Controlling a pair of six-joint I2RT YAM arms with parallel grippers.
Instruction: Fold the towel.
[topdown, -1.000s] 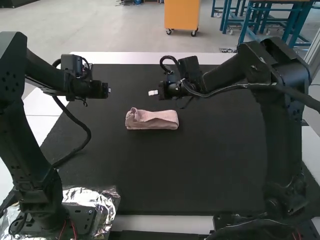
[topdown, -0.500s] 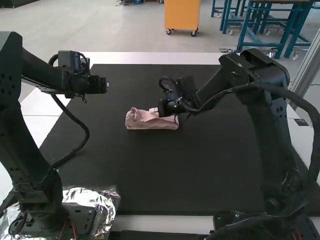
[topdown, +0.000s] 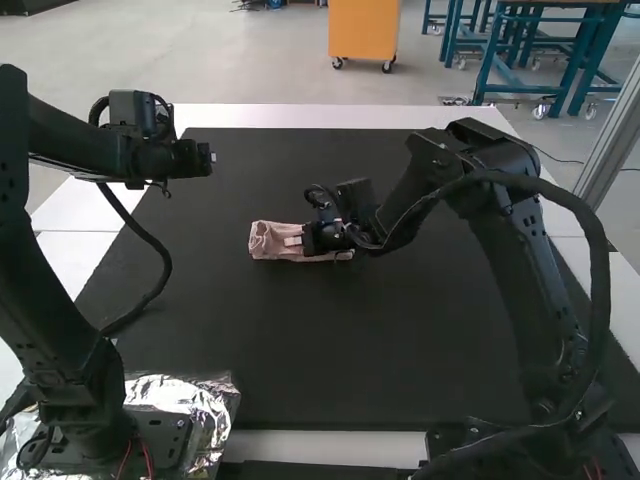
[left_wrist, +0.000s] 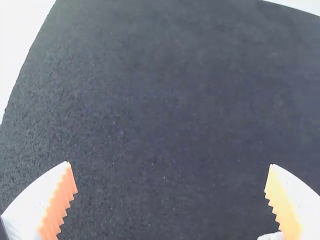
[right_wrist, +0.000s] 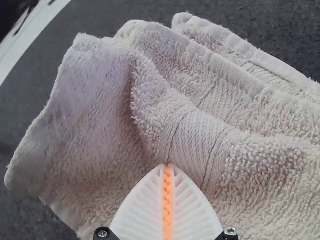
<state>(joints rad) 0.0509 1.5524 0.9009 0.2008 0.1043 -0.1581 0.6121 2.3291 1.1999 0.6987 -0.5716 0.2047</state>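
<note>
Towel, pale pink terry cloth (topdown: 268, 240): laid on the black, rough-surfaced rectangular mat (topdown: 300, 340), beyond the mat's middle and a little to the left. Arranged as a narrow folded bundle, its length set crosswise. In the right wrist view, several overlapping layers are shown, uneven and rumpled, with rounded folds and a flatter woven band crossing the pile.

Right gripper, two tapered white ribbed fingers with orange pads (topdown: 295, 241): clenched. In the right wrist view, the orange pads (right_wrist: 167, 205) are brought together along their visible length, and the two fingertips are set against the towel at a crease beside the woven band. Whether any cloth is nipped between the very tips cannot be told. In the high view, the gripper is placed low over the towel, pointed leftward, and part of the bundle is covered by it.

Left gripper, of the same white ribbed pattern with orange pads (topdown: 212, 157): released, its fingers spread wide. In the left wrist view, the black mat is seen between the two facing pads (left_wrist: 59, 200). In the high view, it is held raised near the mat's far left corner, to the left of the towel and farther forward, well apart from it.

Table, white, flat-topped (topdown: 300, 115): shown as a pale border around the mat.

Foil, silver, crumpled (topdown: 208, 400): spread beside the base of the left arm, partly overlapped by it.
</note>
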